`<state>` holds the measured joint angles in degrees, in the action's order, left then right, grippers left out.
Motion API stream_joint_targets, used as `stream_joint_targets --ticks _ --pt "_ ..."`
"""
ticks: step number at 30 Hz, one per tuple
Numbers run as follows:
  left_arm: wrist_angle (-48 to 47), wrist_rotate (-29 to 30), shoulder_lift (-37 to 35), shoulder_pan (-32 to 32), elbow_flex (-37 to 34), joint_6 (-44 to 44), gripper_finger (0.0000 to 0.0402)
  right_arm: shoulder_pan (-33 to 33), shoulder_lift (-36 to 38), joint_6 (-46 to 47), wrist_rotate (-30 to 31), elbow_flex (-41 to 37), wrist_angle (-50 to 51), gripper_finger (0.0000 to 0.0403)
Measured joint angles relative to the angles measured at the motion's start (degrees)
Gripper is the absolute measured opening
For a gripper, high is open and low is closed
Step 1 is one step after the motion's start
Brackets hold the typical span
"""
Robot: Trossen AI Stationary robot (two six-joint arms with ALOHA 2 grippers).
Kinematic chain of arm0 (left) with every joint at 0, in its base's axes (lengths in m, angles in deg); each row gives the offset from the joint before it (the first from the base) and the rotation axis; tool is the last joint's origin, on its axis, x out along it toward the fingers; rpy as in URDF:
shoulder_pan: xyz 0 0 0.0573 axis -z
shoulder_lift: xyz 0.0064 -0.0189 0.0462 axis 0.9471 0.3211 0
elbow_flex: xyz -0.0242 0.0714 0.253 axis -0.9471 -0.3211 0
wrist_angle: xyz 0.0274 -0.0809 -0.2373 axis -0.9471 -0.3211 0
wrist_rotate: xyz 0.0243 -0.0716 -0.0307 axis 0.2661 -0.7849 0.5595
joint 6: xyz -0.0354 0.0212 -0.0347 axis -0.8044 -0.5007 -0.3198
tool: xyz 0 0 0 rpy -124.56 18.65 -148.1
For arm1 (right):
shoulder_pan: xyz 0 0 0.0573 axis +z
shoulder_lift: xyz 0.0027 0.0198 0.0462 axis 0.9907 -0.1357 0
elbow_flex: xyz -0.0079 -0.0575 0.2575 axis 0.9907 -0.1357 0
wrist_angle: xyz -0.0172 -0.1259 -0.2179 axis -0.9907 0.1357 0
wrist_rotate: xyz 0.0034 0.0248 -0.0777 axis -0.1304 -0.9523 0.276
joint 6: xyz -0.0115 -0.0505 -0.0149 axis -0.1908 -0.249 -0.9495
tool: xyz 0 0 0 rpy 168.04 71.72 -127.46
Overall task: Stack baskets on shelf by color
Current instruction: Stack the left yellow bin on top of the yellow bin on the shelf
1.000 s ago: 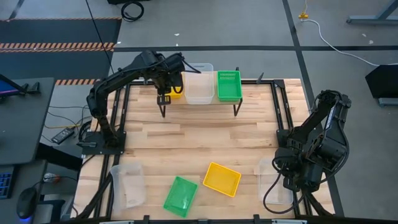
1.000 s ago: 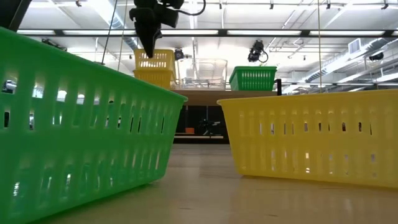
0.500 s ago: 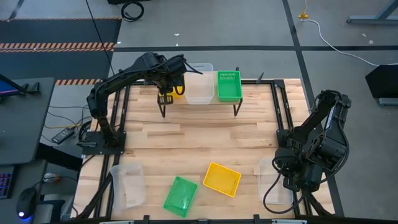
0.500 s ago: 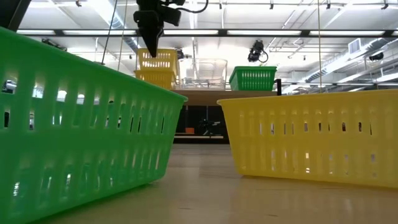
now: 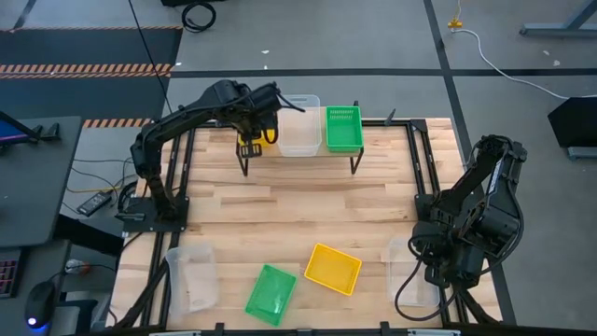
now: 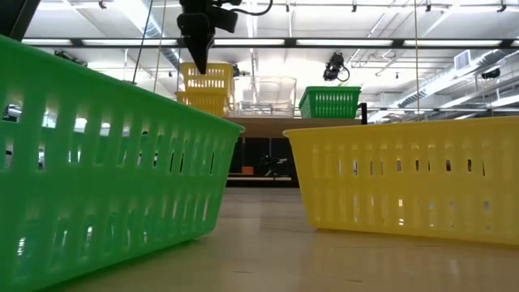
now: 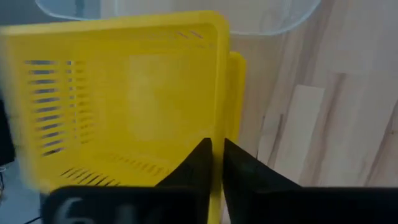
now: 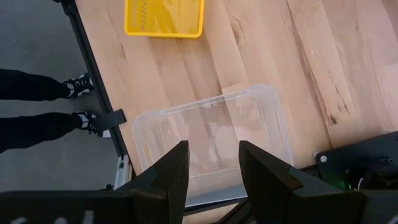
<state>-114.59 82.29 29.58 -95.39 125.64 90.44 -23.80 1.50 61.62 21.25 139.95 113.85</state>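
High view shows the left gripper (image 5: 250, 140) clamped on a yellow basket's (image 5: 264, 137) wall at the shelf (image 5: 359, 148), beside clear (image 5: 299, 126) and green (image 5: 343, 128) baskets. Right gripper (image 8: 211, 163) hangs open over a clear basket (image 8: 211, 130). Four baskets look unshelved on the table (image 5: 308, 210).

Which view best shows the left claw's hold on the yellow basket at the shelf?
Left wrist view: the left claw pinches the wall of the yellow basket, close up. The high view shows only a sliver of yellow under the arm. The low view shows it over another yellow basket. The right wrist view misses it.
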Motion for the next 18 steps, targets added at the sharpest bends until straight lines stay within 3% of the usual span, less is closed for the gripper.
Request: stream_joint_targets --ticks 11,18 --pt "0.2 -0.79 0.31 0.0 0.0 -1.18 0.0098 -0.01 0.0 -0.02 1.38 -0.01 -0.04 0.0147" --pt "0.36 1.78 0.31 0.0 0.0 -1.25 0.0085 -0.01 0.0 0.0 1.44 -0.01 -0.04 0.0147"
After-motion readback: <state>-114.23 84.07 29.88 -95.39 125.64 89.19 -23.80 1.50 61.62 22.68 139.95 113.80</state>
